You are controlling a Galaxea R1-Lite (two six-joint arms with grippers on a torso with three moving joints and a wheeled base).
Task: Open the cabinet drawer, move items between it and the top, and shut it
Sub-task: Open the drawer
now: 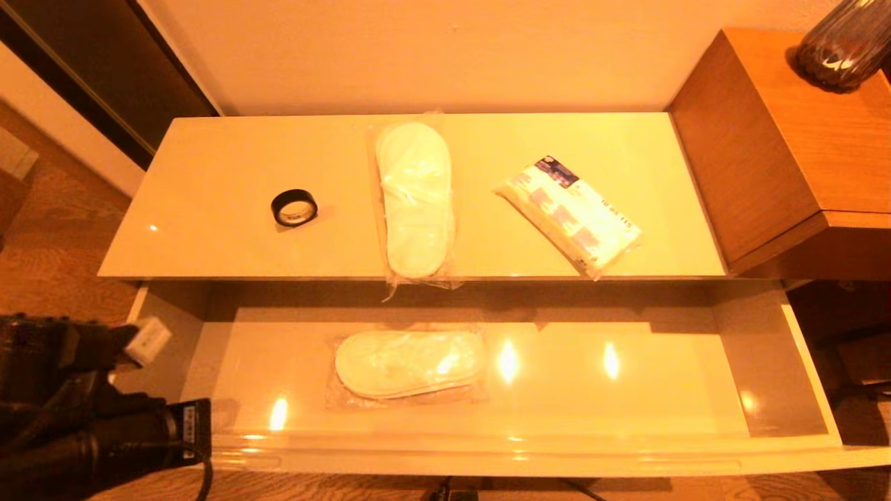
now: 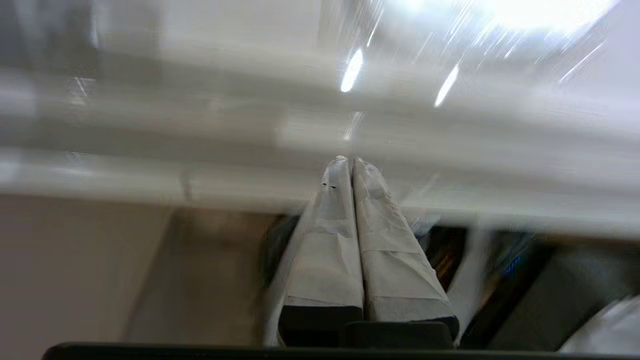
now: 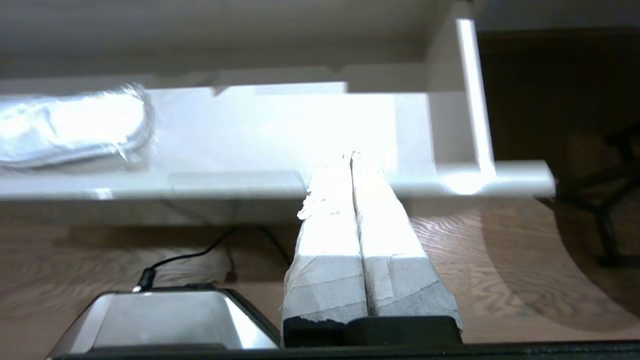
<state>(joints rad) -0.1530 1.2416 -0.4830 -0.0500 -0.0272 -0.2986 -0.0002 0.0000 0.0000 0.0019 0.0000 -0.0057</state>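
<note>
Low cabinet top (image 1: 209,181): tape ring (image 1: 294,207), bagged slippers (image 1: 415,202), packet (image 1: 571,214) | drawer (image 1: 696,376) open, one slipper bag (image 1: 407,363) inside | left gripper (image 1: 143,341) fingers pressed together, empty, near-left corner; right gripper (image 3: 352,157) likewise, parked | next: fingers must spread, reach an item

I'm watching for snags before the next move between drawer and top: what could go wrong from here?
1. The slippers on the top overhang its front edge above the open drawer; a nudge could tip them in.
2. The packet also lies at that edge.
3. The left gripper, shut, is low by the drawer's left front corner; swinging inward might clip the drawer wall.
</note>
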